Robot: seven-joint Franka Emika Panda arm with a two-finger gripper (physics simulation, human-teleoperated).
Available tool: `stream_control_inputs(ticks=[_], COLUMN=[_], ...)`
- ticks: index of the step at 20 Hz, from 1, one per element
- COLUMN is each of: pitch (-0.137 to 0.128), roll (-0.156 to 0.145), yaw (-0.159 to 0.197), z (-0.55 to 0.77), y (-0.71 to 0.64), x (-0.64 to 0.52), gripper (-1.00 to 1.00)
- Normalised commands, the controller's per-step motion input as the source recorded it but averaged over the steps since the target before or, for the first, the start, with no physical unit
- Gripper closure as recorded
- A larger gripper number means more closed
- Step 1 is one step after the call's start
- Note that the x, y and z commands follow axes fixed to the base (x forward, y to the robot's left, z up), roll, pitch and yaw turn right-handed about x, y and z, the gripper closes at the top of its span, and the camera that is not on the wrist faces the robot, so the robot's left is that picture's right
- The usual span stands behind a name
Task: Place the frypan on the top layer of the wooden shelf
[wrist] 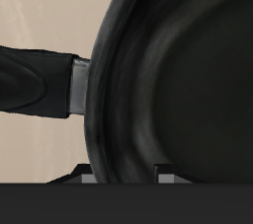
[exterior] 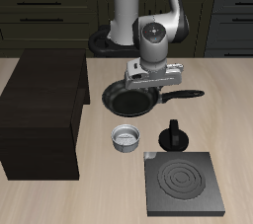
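Note:
The frypan (exterior: 125, 102) is black and round and sits on the table beside the wooden shelf (exterior: 44, 105), its long handle (exterior: 188, 95) pointing away from the shelf. My gripper (exterior: 139, 86) is down over the pan's rim on the handle side. In the wrist view the pan (wrist: 178, 80) fills the frame, with the handle (wrist: 30, 80) joining it. My fingertips (wrist: 87, 176) show apart on either side of the rim, so my gripper (wrist: 126, 175) is open. The shelf's flat top is bare.
A small silver bowl (exterior: 126, 139) stands nearer the table's front edge than the pan. A small black knobbed object (exterior: 175, 134) stands beside it. The flat square black stove plate (exterior: 185, 186) lies at the front edge.

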Motion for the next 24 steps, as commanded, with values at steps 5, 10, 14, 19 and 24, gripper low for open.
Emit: stream_control_inputs(ticks=[5,10,14,19,24], pitch=[-0.017,-0.033,-0.045,-0.038,-0.057], roll=[0.022,-0.021,-0.027,-0.021,-0.042], yaw=[0.023,0.013,0.018,0.016,0.018], z=[0.2,0.27,0.28,0.22,0.34], y=[0.11,0.01,-0.02,-0.04,-0.11], x=[0.02,0.13,0.14,0.06,0.02], gripper=[1.0,1.0,1.0,1.0,1.0])
